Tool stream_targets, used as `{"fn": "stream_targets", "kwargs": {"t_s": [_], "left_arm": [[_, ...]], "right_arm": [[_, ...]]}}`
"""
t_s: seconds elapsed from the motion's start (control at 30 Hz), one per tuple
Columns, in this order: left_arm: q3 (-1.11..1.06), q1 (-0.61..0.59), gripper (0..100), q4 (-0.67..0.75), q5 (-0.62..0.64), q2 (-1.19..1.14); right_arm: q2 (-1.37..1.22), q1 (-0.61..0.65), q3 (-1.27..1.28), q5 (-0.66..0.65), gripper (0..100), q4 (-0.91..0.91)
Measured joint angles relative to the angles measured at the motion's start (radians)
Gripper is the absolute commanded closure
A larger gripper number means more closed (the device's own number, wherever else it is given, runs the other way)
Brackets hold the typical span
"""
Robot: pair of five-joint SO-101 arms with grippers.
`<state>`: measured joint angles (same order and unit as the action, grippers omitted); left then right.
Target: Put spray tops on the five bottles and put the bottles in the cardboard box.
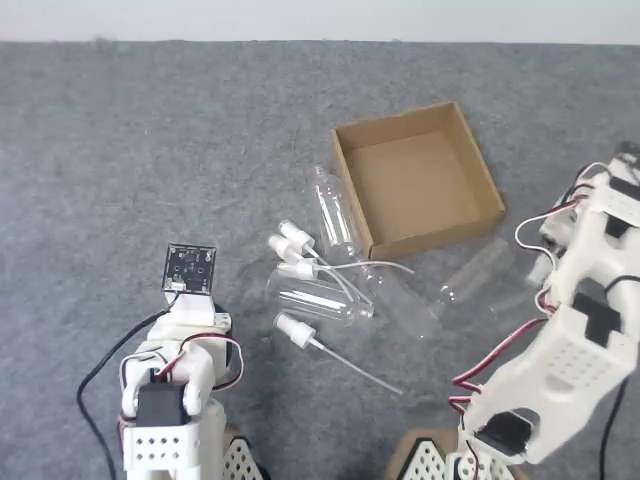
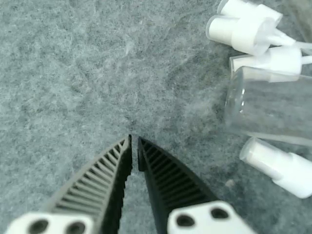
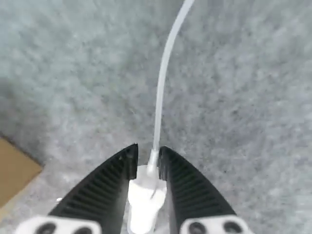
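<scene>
A: Which step?
B: Capping, by the look of it. Clenched in the right gripper [image 3: 147,148]: a spray top [image 3: 144,200], dip tube [image 3: 163,73] stretched out over the grey bench [image 1: 150,150].
A: And the left gripper [image 2: 134,140]?
B: Closed on nothing, beside loose tops [image 2: 243,29].
A: Next?
B: Likely threading that tube into a bottle [image 1: 475,272] lying just beside the empty cardboard box [image 1: 415,180]; calls for fine alignment.

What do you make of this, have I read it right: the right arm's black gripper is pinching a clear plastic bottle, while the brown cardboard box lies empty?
Not quite. The right wrist view shows the right arm's black gripper pinching a white plastic spray top, not a clear plastic bottle. The brown cardboard box does lie empty, as the high view shows.
</scene>
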<state>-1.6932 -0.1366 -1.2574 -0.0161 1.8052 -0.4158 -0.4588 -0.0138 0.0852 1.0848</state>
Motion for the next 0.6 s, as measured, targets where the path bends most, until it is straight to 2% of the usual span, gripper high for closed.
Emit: {"fn": "stream_targets", "kwargs": {"t_s": [0.13, 0.3, 0.43, 0.6], "left_arm": [[0.000, 0.000, 99, 0.000, 0.000, 0.000], [0.000, 0.000, 99, 0.000, 0.000, 0.000], [0.000, 0.000, 99, 0.000, 0.000, 0.000], [0.000, 0.000, 99, 0.000, 0.000, 0.000]], "right_arm": [[0.064, 0.000, -0.026, -0.002, 94.6, 0.020], [0.143, 0.000, -0.038, -0.005, 80.2, 0.130], [0.195, 0.032, -0.031, -0.005, 82.7, 0.236], [0.212, 0.048, 0.078, -0.005, 83.9, 0.163]]}}
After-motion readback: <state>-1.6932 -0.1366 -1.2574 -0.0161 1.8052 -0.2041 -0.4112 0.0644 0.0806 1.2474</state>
